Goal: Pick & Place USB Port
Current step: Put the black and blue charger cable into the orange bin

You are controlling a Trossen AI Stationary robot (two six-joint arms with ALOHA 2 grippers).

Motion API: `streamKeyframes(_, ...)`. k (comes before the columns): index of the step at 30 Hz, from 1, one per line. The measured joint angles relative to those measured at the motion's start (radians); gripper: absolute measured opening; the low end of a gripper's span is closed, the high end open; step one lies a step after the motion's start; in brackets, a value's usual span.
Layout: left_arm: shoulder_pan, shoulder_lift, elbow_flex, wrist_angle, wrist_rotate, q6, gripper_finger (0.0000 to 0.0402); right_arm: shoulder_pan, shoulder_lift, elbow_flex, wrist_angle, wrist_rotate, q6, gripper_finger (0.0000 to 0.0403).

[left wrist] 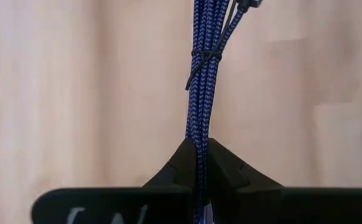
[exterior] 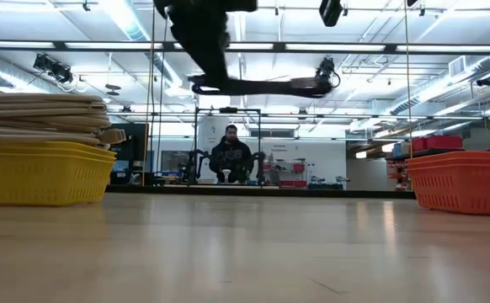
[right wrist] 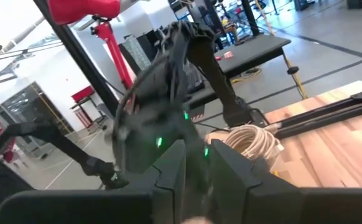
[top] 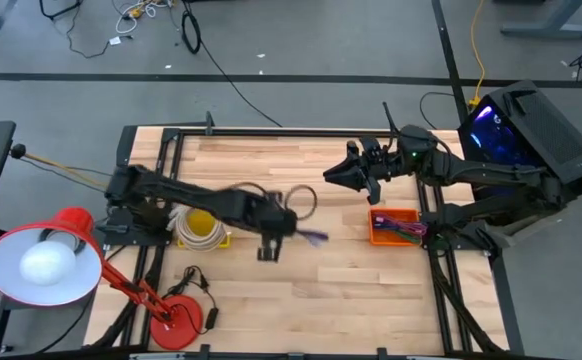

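Note:
The USB cable (left wrist: 201, 93) is a blue-purple braided bundle bound by a black tie (left wrist: 203, 58). My left gripper (left wrist: 199, 163) is shut on it above the middle of the table, right of the yellow basket (top: 203, 230). In the high view the cable (top: 314, 237) sticks out of the left gripper (top: 291, 233) toward the orange basket (top: 396, 226). My right gripper (top: 333, 173) waits in the air near the far right, pointing left. Its fingers (right wrist: 196, 163) stand a narrow gap apart and hold nothing. My left gripper pinches the cable bundle (left wrist: 199, 146) between its two fingers, several strands together, below the black tie. The bundle runs forward out of the fingers, along them rather than across. It is lifted clear of the table; in the low view the cable (exterior: 266, 84) reaches out about level, high above the wood.
The yellow basket (exterior: 43, 172) holds coiled white cables. The orange basket (exterior: 464, 181) holds dark and pink cables. A red desk lamp (top: 46, 262) stands at the near left corner. A black frame borders the table (top: 301, 300). A person (exterior: 231, 156) sits far behind.

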Motion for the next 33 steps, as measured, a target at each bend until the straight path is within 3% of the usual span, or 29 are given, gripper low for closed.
streamKeyframes(8,0.127,-0.227,-0.002,-0.144,-0.18,-0.204,0.0018,-0.029,0.0,0.0,0.001,0.0,0.0,0.0078)
streamKeyframes(16,0.153,-0.372,-0.002,0.115,-0.326,-0.224,0.0018,-0.032,0.0,0.0,-0.005,0.058,-0.018,0.0078)
streamKeyframes(21,0.151,-0.389,-0.002,0.293,-0.32,-0.153,0.0018,-0.039,0.0,0.0,0.009,0.085,-0.035,0.0078)
streamKeyframes(33,0.141,-0.334,-0.108,0.642,-0.141,-0.149,0.0018,-0.042,0.0,0.0,0.051,0.104,-0.074,0.0078)
